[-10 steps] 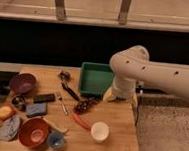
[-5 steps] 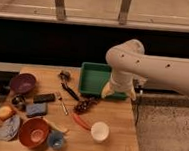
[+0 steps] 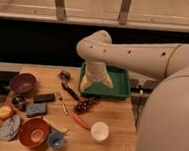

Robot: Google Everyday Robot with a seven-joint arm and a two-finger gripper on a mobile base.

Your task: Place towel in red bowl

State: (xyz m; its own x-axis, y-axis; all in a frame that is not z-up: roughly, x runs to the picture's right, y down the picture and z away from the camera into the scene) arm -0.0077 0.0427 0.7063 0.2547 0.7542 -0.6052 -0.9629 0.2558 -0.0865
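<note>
Lying towel: the towel [image 3: 8, 130] sits crumpled at the front-left corner of the table [image 3: 118, 118], close against the left rim of the red bowl [image 3: 33, 132]. I cannot tell whether they touch. A shallow pinch may catch only one fold, so the cloth trails or drops off the table edge.
Yellow fruit: a round yellow fruit [image 3: 5, 112] sits just behind the towel. A descent aimed too far back could nudge it away.
Red bowl: it looks empty and light. Dragging the towel in sideways instead of lifting it over the rim would likely push the bowl along.
Blue cup: the small blue cup [image 3: 55, 139] stands just beside the red bowl's right rim. An approach coming in low from the right could tip it.
Purple bowl: the purple bowl [image 3: 23, 82] lies further back on the left. Its dark reddish tone invites a drop into the wrong bowl.
Middle clutter: a dark bunch of grapes [image 3: 85, 106] and a white cup [image 3: 99, 131] lie between arm and towel. A low crossing would rake them.
Gripper: the gripper [image 3: 96, 81] hangs over the left part of the green tray [image 3: 119, 83], well apart from the towel. It is wide open.
Green tray: moving left without rising first clears its raised rim.
</note>
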